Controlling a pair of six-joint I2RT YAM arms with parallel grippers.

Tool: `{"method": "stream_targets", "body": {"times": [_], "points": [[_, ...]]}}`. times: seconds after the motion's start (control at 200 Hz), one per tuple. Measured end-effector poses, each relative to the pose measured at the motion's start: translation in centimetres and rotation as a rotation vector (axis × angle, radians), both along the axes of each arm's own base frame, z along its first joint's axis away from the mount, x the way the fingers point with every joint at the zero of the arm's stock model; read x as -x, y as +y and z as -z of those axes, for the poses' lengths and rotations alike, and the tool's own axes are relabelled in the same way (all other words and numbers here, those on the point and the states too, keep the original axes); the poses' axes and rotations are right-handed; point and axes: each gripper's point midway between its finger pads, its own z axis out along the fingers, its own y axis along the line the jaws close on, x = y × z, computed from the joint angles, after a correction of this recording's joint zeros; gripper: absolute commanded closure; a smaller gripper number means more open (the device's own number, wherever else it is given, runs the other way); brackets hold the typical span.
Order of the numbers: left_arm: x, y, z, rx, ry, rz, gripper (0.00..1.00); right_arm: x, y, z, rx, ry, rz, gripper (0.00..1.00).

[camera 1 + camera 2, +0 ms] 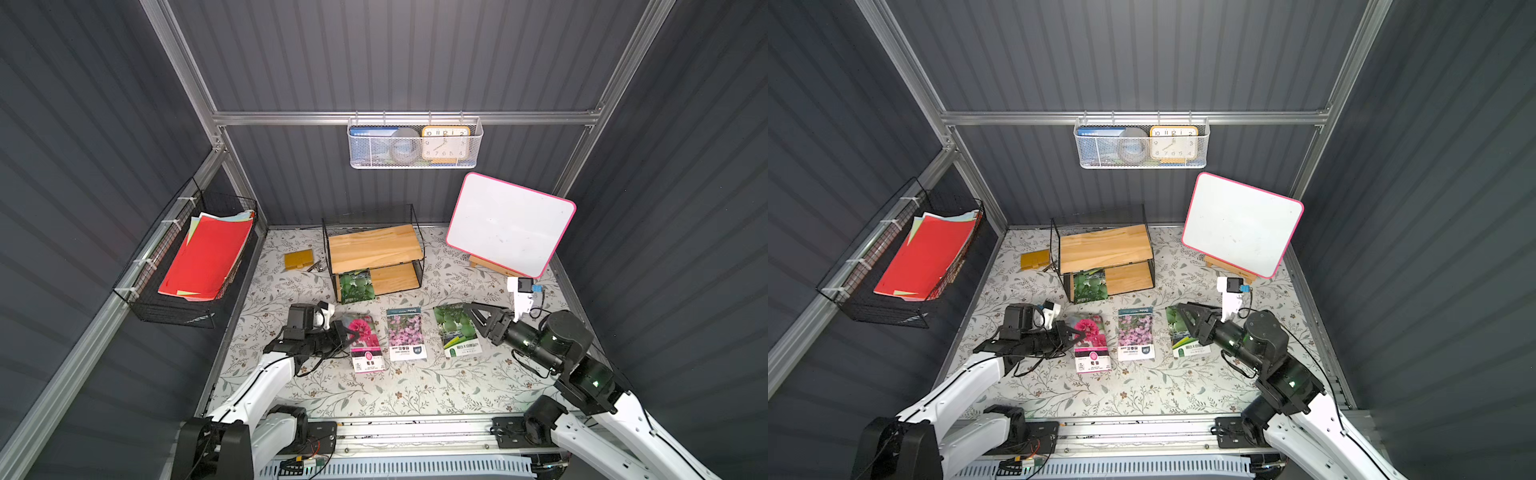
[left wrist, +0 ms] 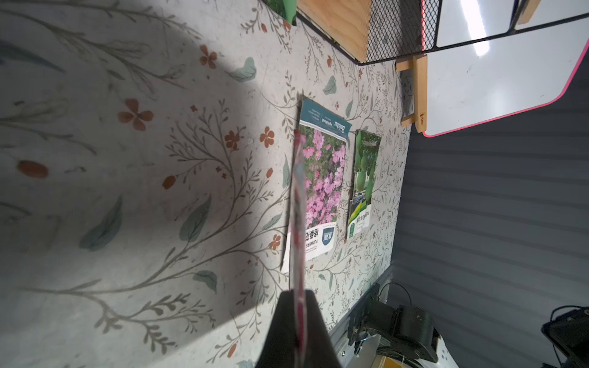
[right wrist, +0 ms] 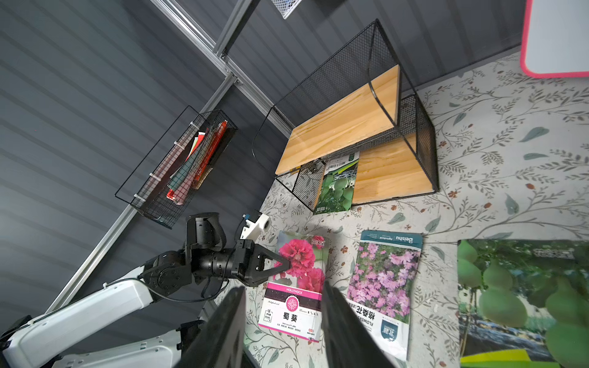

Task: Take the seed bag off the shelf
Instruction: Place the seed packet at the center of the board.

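Clamping the hollyhock bag (image 3: 296, 286) by its edge, left hand (image 3: 287, 263) jaws pressed together on it; right hand (image 1: 473, 316) jaws apart, empty, near a corner of the gourd bag (image 1: 457, 330) lying on the tabletop (image 1: 415, 386); task seed bag (image 1: 356, 286) sits beyond both hands on the shelf (image 1: 374, 245), lower board, near end poking past the front; looks light, thin, floppy and glossy, so probably slippery; pinch that protruding end, draw it toward the hand, clear of the wire.
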Motion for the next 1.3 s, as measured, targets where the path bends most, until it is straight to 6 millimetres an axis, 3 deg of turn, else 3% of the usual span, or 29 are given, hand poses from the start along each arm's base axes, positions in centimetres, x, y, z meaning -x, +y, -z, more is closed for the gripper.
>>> {"method": "stream_targets", "body": {"times": [0.24,0.65,0.87,1.081,1.301], "points": [[-1.4,0.4,0.4,-0.014,-0.025,-0.048,0.94,0.1,1.1,0.6,-0.018,0.001,-0.067,0.57],[-1.9,0.7,4.4,-0.055,0.081,-0.045,0.92,0.1,1.4,0.2,-0.049,-0.015,-0.095,0.57],[-1.9,1.4,5.5,-0.102,0.107,-0.069,0.75,-0.1,1.5,0.8,-0.05,0.0,-0.095,0.58],[-2.3,2.3,6.5,-0.156,0.136,-0.105,0.68,-0.1,1.4,0.9,-0.052,0.004,-0.093,0.58],[-3.3,2.7,6.0,-0.176,0.125,-0.14,0.41,-0.1,1.3,0.9,-0.054,0.0,-0.09,0.58]]}}
